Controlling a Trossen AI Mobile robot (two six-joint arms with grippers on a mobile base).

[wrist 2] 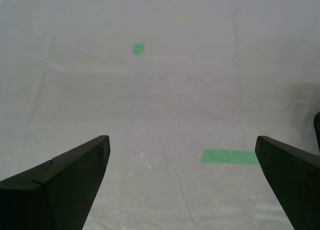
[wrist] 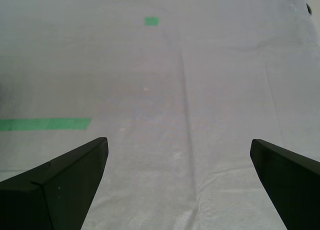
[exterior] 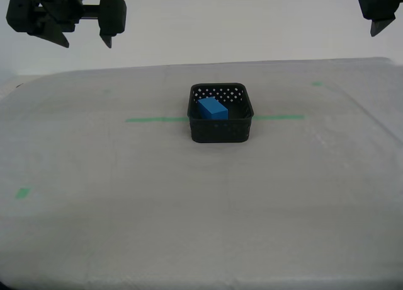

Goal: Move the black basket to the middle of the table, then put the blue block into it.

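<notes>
**benchbot_q:** So where's this at? Still something to grab?

**armwatcher:** Honestly looks wrapped up to me. The small square black plastic basket with the perforated low walls (exterior: pixel 220 113) sits about dead centre of the wide pale grey-white surface (exterior: pixel 94 227), right on the long thin green tape line (exterior: pixel 155 120), which pokes out of it at 9 and 3 o'clock. The little solid bright-blue rectangular block (exterior: pixel 212 108) is lying inside it, a bit toward the basket's 9 o'clock side.

**benchbot_q:** And the arms?

**armwatcher:** Both up high, well apart from the basket. My first gripper (wrist: pixel 179 185) has its jaws spread wide with nothing between them, just bare surface and tape under it. Same for my second gripper (wrist 2: pixel 182 182): jaws wide apart, empty. In the exterior view one arm hangs at 10 o'clock, the other at 2; can't say which is which.

**benchbot_q:** Next move?

**armwatcher:** My guess is nothing delicate is left. Just keep clear of the basket so it doesn't get nudged.
</notes>
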